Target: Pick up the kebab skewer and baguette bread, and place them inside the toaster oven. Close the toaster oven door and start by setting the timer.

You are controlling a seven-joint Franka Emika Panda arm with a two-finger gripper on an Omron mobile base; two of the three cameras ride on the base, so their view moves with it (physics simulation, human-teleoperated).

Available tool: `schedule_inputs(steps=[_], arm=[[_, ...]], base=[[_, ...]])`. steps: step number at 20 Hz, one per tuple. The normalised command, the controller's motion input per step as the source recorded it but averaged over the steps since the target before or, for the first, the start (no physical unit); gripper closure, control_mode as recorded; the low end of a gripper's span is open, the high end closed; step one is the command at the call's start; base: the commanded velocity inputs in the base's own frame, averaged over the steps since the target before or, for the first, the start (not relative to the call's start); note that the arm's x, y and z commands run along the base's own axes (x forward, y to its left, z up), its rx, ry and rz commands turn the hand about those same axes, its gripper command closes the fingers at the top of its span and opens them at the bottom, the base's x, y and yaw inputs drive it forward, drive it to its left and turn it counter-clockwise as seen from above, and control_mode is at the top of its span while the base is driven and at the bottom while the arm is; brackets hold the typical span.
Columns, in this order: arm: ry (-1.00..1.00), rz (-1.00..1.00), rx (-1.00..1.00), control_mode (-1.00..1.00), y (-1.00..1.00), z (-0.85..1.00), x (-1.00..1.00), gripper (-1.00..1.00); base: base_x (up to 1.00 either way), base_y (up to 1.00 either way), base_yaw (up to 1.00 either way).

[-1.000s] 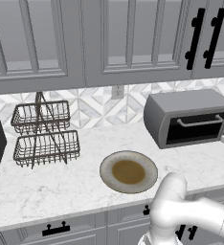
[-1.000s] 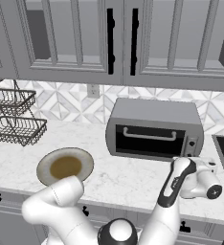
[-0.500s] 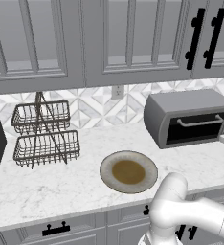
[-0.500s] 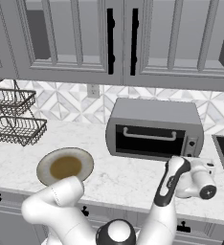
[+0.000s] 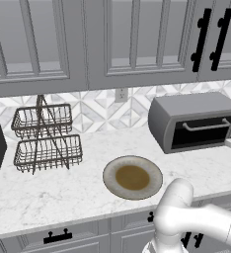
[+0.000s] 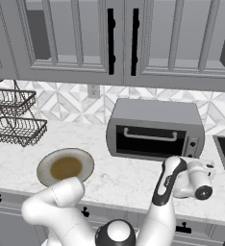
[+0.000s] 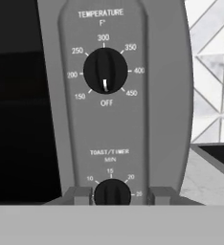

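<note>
Toaster oven (image 6: 155, 129) sits at the back of the counter (image 6: 119, 178) toward its right end, against the tiled backsplash (image 5: 102, 111). Toaster oven door (image 6: 150, 141) is shut, silver bar handle across its upper part. Kebab skewer and baguette bread: can't spot them on the counter; interior behind the dark glass is too dark to read.

Gripper (image 7: 112, 195) is right up at the oven's control panel on the right side of the front. Hand view: the two fingertips (image 7: 78, 195) stand on either side of the lower timer knob (image 7: 112, 193), labelled TOAST/TIMER MIN. Jaws are partly closed around the knob; can't tell whether the pads actually touch it. Temperature knob (image 7: 106, 70) above it has its white mark pointing down at OFF.

Right base view: the arm reaches from lower left, wrist (image 6: 191, 178) hanging in front of the oven's right end, near the front edge of the counter.

Round plate (image 5: 133, 177) with a brown centre lies near the front edge, mid-counter, well apart from the oven. Two-tier wire basket (image 5: 46, 138) stands at the back toward the left end. Grey cabinets (image 5: 112, 39) above.
</note>
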Motion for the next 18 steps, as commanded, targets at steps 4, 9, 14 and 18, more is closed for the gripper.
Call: schedule_inputs(steps=[4,9,14,18], arm=[[0.00,-0.06,0.00,-1.00,0.01,0.00,0.00,1.00],[0.00,-0.03,0.00,-1.00,0.00,0.00,0.00,1.00],[0.00,0.00,0.00,-1.00,0.00,0.00,0.00,1.00],[0.00,0.00,0.07,-1.00,0.00,-0.01,0.00,1.00]], base=[[0.00,0.00,0.00],[0.00,0.00,0.00],[0.00,0.00,0.00],[0.00,0.00,0.00]])
